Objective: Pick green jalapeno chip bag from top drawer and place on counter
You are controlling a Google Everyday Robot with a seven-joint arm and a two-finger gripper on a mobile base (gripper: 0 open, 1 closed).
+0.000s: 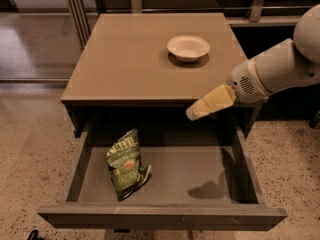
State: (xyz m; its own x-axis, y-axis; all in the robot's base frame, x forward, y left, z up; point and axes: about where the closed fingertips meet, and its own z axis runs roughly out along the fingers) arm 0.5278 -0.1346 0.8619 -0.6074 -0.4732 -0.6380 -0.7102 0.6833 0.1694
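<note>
The green jalapeno chip bag (126, 165) lies in the left part of the open top drawer (165, 217), its white lettering facing up. The drawer is pulled out below the tan counter (125, 59). My gripper (194, 114), cream-coloured on a white arm coming in from the right, hangs above the drawer's back right part, just in front of the counter's front edge. It is up and to the right of the bag, well apart from it, and holds nothing that I can see. Its shadow falls on the drawer bottom at the right.
A white bowl (188, 47) stands on the counter toward the back right. Speckled terrazzo floor (30, 149) surrounds the cabinet. Metal posts (75, 9) and a low shelf run along the back.
</note>
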